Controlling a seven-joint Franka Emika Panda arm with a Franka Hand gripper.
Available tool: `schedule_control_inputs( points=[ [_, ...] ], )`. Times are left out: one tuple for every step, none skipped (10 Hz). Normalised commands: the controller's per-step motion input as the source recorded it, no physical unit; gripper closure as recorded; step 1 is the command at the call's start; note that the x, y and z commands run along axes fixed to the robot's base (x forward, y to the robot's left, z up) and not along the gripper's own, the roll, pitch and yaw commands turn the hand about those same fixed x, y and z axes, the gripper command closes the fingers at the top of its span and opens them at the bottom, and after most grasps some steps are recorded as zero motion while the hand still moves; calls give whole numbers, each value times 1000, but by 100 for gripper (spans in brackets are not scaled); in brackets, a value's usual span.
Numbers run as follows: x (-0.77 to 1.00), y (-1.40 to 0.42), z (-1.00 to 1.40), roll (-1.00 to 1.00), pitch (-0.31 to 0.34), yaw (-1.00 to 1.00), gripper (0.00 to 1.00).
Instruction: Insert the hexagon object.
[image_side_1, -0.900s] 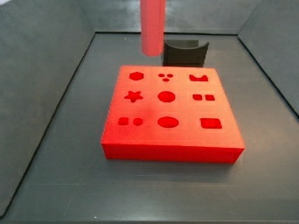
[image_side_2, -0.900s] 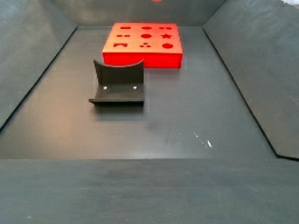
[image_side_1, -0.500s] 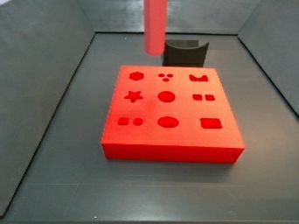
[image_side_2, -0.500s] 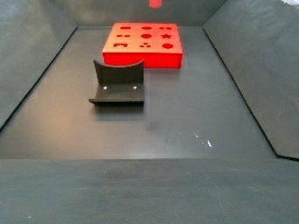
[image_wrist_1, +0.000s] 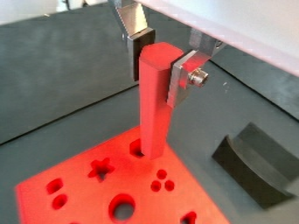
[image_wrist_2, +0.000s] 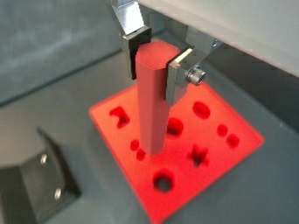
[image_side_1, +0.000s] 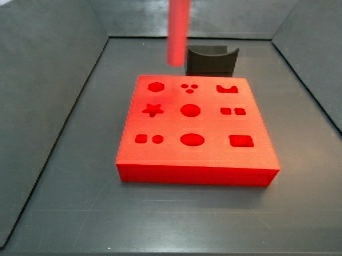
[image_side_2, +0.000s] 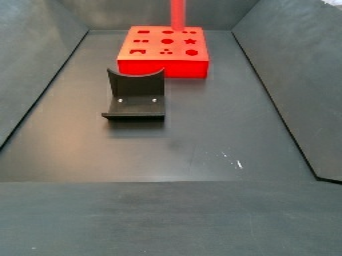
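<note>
Gripper (image_wrist_1: 162, 54) clamps hexagon object (image_wrist_1: 153, 105) upright above red board (image_side_1: 197, 132), near its 12 o'clock edge. Grasp done; alignment and insertion remain.

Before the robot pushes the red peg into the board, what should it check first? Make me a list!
1. Peg held tight: ok. The gripper has both fingers against the peg.
2. Peg upright: ok. It hangs straight down in a side view.
3. Peg tip above the board: ok in both wrist views.
4. Tip lined up with the hexagon hole: not yet. The hole is in view beside the peg tip.
5. Peg tip already in a hole: no.
6. Fixture out of the way: ok. It stands apart from the board.
</note>
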Motion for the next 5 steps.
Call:
schedule_control_inputs(
  points=[
    [-269, 109, -394, -219, -159, -69, 100],
    [-177, 0, -337, -183, -186, 0, 100],
    [-317, -57, -149, -104, -166, 223, 100],
    [-106, 0, 0, -163, -107, 454, 100],
    [-26, 0, -40, -53, -94, 466, 100]
  ],
)
